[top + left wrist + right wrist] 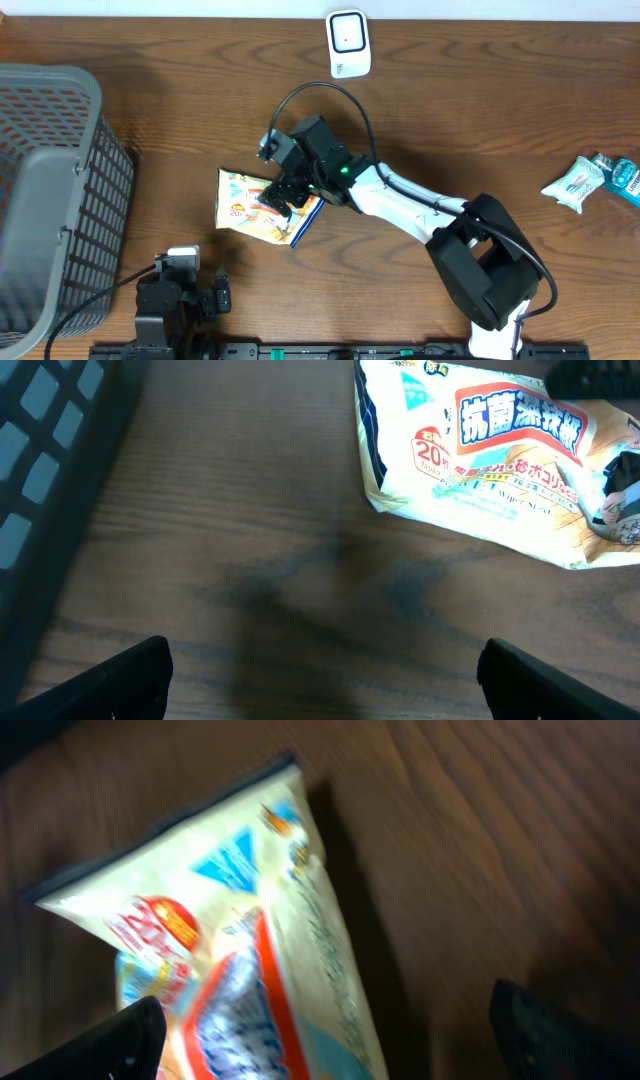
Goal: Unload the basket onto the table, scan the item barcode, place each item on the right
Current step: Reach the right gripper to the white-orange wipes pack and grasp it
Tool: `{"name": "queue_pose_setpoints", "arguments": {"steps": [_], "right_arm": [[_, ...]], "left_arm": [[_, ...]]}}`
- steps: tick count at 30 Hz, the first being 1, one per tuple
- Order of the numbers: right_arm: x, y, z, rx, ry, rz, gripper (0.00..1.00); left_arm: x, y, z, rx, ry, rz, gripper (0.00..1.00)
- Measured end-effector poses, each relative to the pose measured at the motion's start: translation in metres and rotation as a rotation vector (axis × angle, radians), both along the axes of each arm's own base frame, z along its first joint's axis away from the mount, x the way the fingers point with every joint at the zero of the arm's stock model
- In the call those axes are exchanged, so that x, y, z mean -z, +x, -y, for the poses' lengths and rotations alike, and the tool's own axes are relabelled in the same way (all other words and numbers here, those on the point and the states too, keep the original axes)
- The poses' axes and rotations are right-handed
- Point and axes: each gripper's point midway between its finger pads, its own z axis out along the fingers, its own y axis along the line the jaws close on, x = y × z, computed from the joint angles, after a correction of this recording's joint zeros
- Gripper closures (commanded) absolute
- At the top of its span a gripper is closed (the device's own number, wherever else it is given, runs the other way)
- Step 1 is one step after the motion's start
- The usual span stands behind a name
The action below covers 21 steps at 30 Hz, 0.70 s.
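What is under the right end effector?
A wipes pack lies flat on the table beneath the open right end effector. From overhead the arm covers the pack's right part. No barcode shows, and its underside is hidden.

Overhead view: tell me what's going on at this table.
The right gripper has reached out over a packet of wet wipes lying flat in the middle of the table. Its jaws are open above the packet and have not closed on it. The left gripper sits near the table's front edge, open and empty. A white device, probably the scanner, stands at the far edge, so no scan has happened yet. A grey basket is on the left.
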Motion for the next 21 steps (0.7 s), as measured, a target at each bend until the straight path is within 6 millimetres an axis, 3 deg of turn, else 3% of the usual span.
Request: {"name": "queue_pose_setpoints", "arguments": {"steps": [6, 11, 13, 17, 20, 21], "right_arm": [[0.006, -0.020, -0.011, -0.068, -0.038, 0.009, 0.01], [0.039, -0.028, -0.012, -0.081, -0.115, 0.001, 0.18], [0.056, -0.031, -0.010, -0.084, -0.141, -0.027, 0.31], [0.056, -0.031, -0.012, -0.093, -0.140, -0.040, 0.77], [0.052, -0.030, -0.013, -0.069, -0.133, -0.063, 0.98], [0.050, -0.030, -0.013, -0.058, -0.133, -0.084, 0.99]], "left_arm": [[0.000, 0.000, 0.000, 0.000, 0.000, 0.000, 0.02], [0.000, 0.000, 0.000, 0.000, 0.000, 0.000, 0.02], [0.000, 0.000, 0.000, 0.000, 0.000, 0.000, 0.02], [0.000, 0.000, 0.000, 0.000, 0.000, 0.000, 0.02], [0.000, 0.000, 0.000, 0.000, 0.000, 0.000, 0.02], [0.000, 0.000, 0.000, 0.000, 0.000, 0.000, 0.03]]}}
